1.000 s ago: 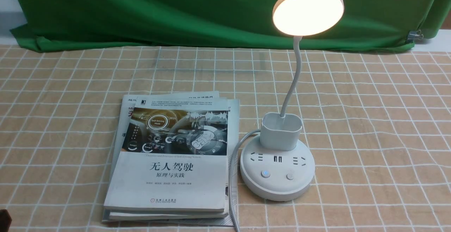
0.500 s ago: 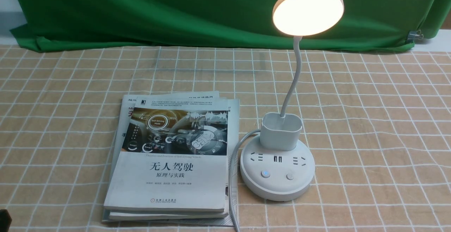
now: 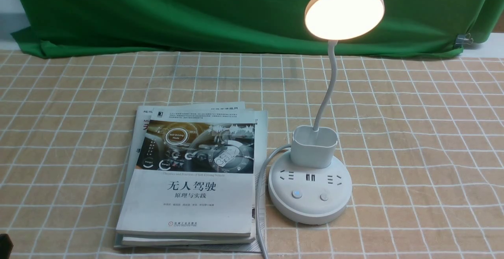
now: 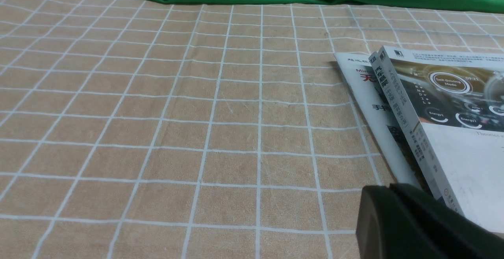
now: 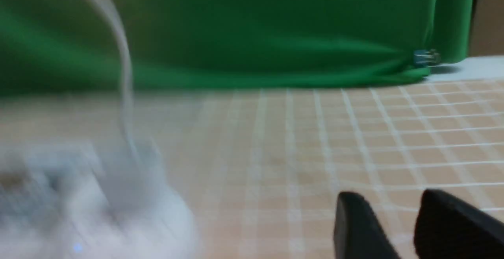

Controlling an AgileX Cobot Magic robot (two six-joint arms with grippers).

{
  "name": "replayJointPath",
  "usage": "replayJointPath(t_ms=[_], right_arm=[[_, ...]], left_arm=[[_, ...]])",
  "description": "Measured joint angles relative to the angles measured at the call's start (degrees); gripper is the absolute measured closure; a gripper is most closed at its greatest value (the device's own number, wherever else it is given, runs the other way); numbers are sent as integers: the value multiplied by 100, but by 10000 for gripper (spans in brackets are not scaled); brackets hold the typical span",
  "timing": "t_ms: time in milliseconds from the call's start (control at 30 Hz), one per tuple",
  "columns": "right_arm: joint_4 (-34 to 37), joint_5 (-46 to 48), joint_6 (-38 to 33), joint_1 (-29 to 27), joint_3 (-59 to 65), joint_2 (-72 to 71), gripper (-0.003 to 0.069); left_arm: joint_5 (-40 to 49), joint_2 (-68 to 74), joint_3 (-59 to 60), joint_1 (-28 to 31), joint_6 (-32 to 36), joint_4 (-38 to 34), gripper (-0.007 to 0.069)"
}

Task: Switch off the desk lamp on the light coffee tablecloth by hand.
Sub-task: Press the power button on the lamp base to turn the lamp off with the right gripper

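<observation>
- Compared with the front view half a second before, nothing on the table has shifted, and the desk lamp (image 3: 315, 172) glows as it did.
- The left gripper (image 4: 390, 211) seems to have its fingers pressed together, though only a thin seam shows.
- The right gripper (image 5: 390, 208) stands spread, with the light coffee tablecloth (image 3: 425, 133) visible between its tips.
- The top book (image 3: 193, 172) of a stack reads "无人驾驶 原理与实践" and "Self-Driving Mode".
- The lamp stands on the cloth just right of the stack, its left button (image 3: 296, 194) lit blue.
- A green backdrop (image 3: 197, 11) hangs farthest back.
</observation>
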Motion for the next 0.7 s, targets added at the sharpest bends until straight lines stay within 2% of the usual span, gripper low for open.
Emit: replayJointPath(t_ms=[33, 67, 100, 167, 300, 367, 433, 500, 567, 700], right_arm=[[89, -197, 439, 0, 0, 0, 421], [104, -237, 517, 0, 0, 0, 421], [174, -544, 1205, 0, 0, 0, 421], [213, -853, 1594, 0, 0, 0, 421], [233, -1369, 1698, 0, 0, 0, 421], [237, -1315, 1767, 0, 0, 0, 438], [243, -979, 1763, 0, -80, 28, 454], [257, -24, 1436, 0, -613, 368, 508], [257, 976, 747, 0, -1440, 919, 554], [257, 2663, -399, 0, -2966, 2441, 582]], left_arm=[[0, 0, 0, 0, 0, 0, 620], [0, 0, 0, 0, 0, 0, 620], [0, 0, 0, 0, 0, 0, 620], [0, 0, 0, 0, 0, 0, 620], [0, 0, 0, 0, 0, 0, 620], [0, 0, 0, 0, 0, 0, 620], [0, 0, 0, 0, 0, 0, 620], [0, 0, 0, 0, 0, 0, 620], [0, 0, 0, 0, 0, 0, 620], [0, 0, 0, 0, 0, 0, 620]])
